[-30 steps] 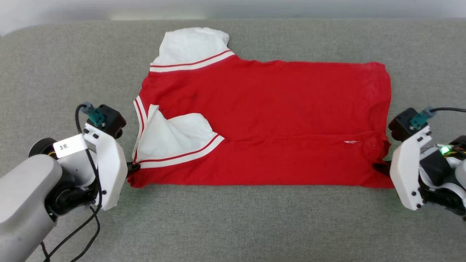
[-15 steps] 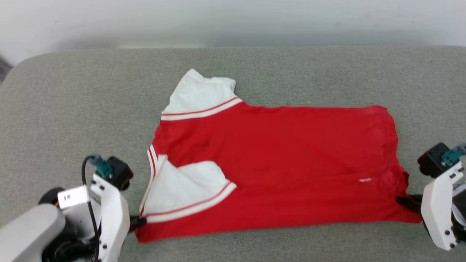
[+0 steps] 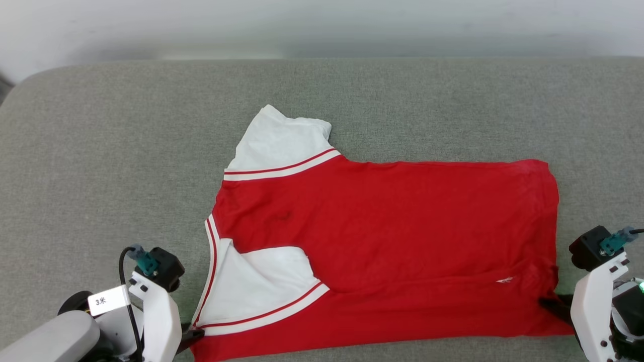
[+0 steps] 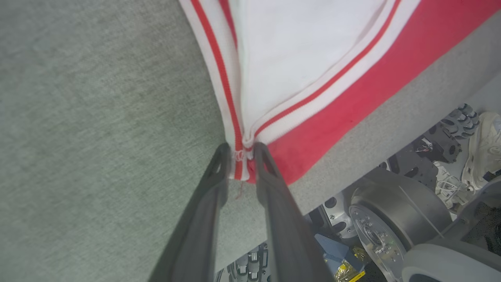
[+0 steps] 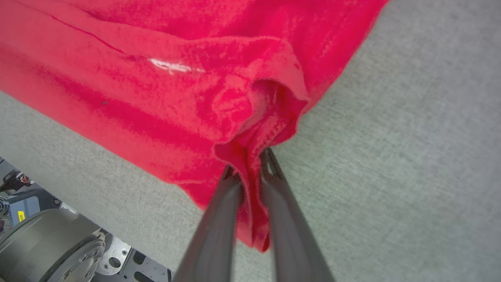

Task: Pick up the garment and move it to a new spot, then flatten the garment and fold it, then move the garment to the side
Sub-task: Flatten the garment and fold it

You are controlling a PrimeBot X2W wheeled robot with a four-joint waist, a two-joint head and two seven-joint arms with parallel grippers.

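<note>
- Head view: finds the garment (image 3: 402, 226) flat on the grey cushion (image 3: 100, 151), close to its front edge; risks sliding off if tugged nearer.
- Left wrist view: shows left gripper (image 4: 241, 150) tips slightly apart astride the striped corner; cannot tell if truly gripping; risks losing it.
- Right wrist view: shows right gripper (image 5: 249, 162) pinching the bunched red hem; risks leaving a wrinkle.

The garment (image 3: 402, 226) is soft, matt knit cloth on a padded surface (image 3: 126, 151) of coarser matt woven fabric.

A white label (image 3: 103, 300) on the left arm (image 3: 50, 337) reads "3米".
</note>
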